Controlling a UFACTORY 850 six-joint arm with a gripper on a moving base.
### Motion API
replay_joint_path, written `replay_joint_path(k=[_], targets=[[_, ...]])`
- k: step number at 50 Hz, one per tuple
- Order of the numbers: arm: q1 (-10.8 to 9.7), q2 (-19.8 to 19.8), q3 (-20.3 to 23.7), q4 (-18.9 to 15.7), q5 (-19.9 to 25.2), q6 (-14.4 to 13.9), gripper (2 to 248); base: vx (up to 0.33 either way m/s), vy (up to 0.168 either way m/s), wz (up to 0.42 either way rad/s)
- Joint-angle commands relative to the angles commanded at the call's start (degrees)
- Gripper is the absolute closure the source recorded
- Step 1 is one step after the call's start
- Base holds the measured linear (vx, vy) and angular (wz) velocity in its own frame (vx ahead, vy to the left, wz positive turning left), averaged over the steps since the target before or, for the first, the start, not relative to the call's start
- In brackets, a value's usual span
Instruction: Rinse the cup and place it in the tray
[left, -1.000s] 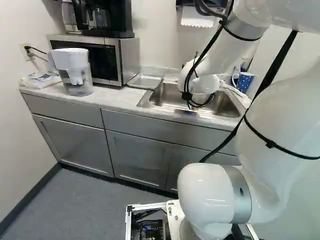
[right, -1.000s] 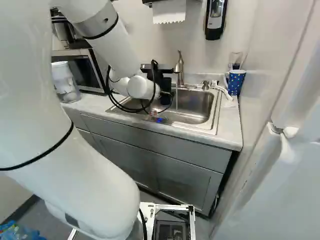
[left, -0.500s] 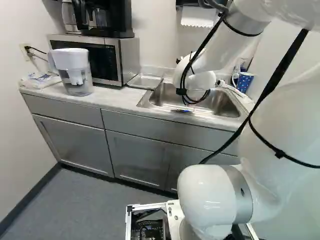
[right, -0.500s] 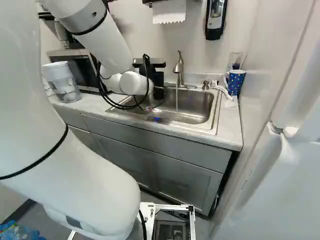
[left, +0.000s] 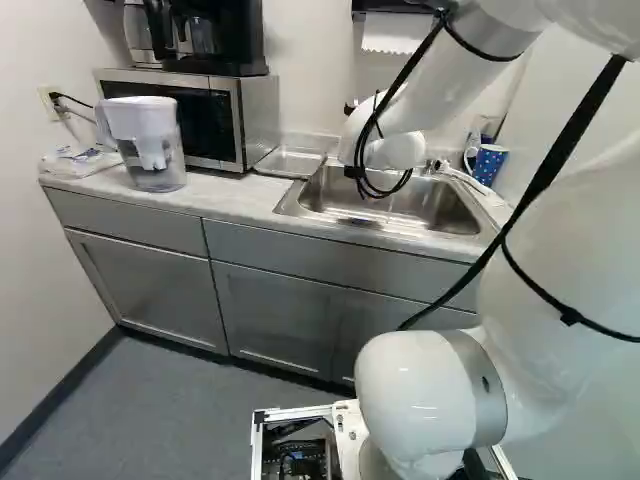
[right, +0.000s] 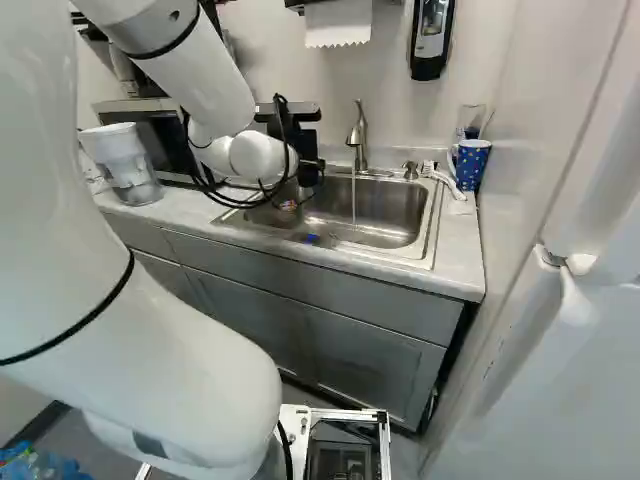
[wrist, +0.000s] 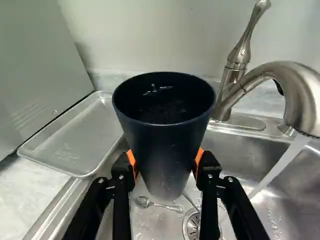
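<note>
My gripper (right: 303, 145), seen from behind in the right base view, hangs over the left part of the sink (right: 430, 225); its fingertips are hidden there. In the wrist view the gripper (wrist: 165, 162) is shut on a dark blue cup (wrist: 162, 145), an orange pad (wrist: 131, 161) pressing each side. The cup's mouth is up, with wet specks inside. Beyond the cup, to one side, the shallow metal tray (wrist: 75, 137) lies on the counter beside the sink. On the other side water runs from the faucet (wrist: 295, 97) into the basin, clear of the cup.
A spoon (wrist: 145, 202) lies in the sink near the drain. Beside the tray stands the microwave (left: 190, 115), with a water pitcher (left: 150, 150) in front. A blue patterned mug (right: 470, 163) and a white brush (right: 440, 178) are right of the sink.
My arm has carried the cup away from the faucet's stream, leftward in both base views toward the tray side. The base has not moved.
</note>
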Motion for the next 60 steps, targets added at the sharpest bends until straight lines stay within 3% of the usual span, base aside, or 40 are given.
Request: replay_joint_path(k=[30, 60], targets=[[1.5, 2.6, -1.4, 0.0, -0.1, 0.0, 126, 0.0, 0.0, 0.0], [3.8, 1.0, -6.6, 0.0, -5.1, 0.0, 126, 0.0, 0.0, 0.0]])
